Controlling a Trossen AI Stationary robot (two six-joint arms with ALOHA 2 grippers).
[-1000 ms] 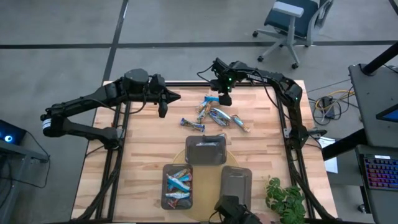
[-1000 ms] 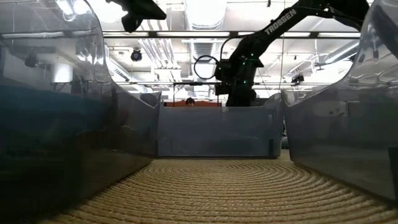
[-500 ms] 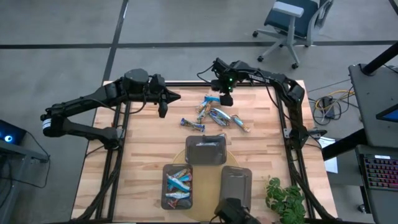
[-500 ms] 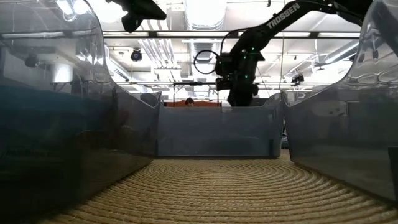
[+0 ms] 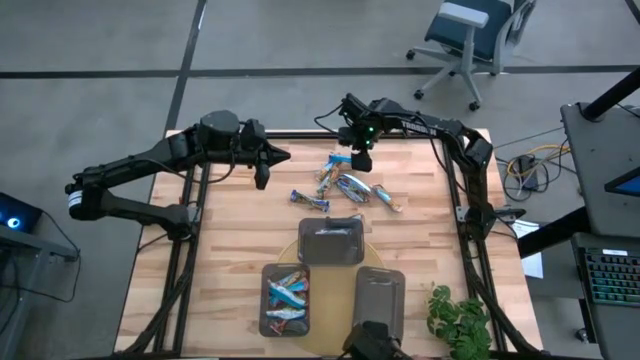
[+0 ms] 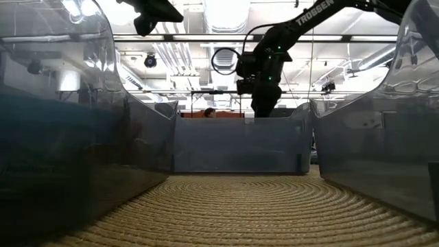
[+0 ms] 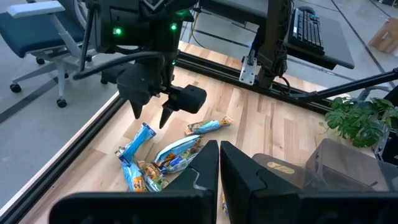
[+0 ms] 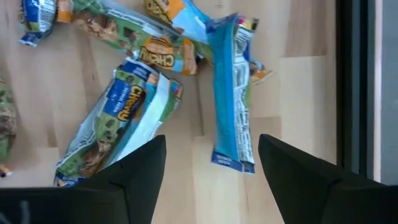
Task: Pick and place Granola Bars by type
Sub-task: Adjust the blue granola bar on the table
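Black fingers (image 8: 140, 174) of the right gripper (image 5: 360, 160) are standing wide apart and holding nothing, hanging just above the far end of the heap of Granola Bars (image 5: 345, 183) on the counter (image 5: 230, 240). In the right wrist view a bright blue bar (image 8: 231, 93) is lying straight between the two fingers, apart from both, with a blue-and-white chewy bar (image 8: 121, 124) slanting beside it and other wrappers overlapping at its far end. The left wrist view is showing the same open fingers pointing down over the blue bar (image 7: 134, 146), not touching it.

The left gripper (image 5: 262, 172) is waiting with its fingers (image 7: 199, 171) pressed shut and empty, raised over the counter's far left part, well apart from the heap.

Around the heap, one blue bar (image 5: 310, 199) is lying alone toward the left gripper, and a tan one (image 5: 388, 200) is trailing off the other way. Nearer the front, three dark grey trays are sitting on a round woven mat (image 5: 290, 252): one (image 5: 332, 243) empty just in front of the heap, one (image 5: 285, 298) holding several blue and silvery bars, one (image 5: 380, 293) empty. A green plant (image 5: 458, 320) is standing at the front right corner, and a blue office chair (image 5: 470, 35) is standing on the floor beyond.
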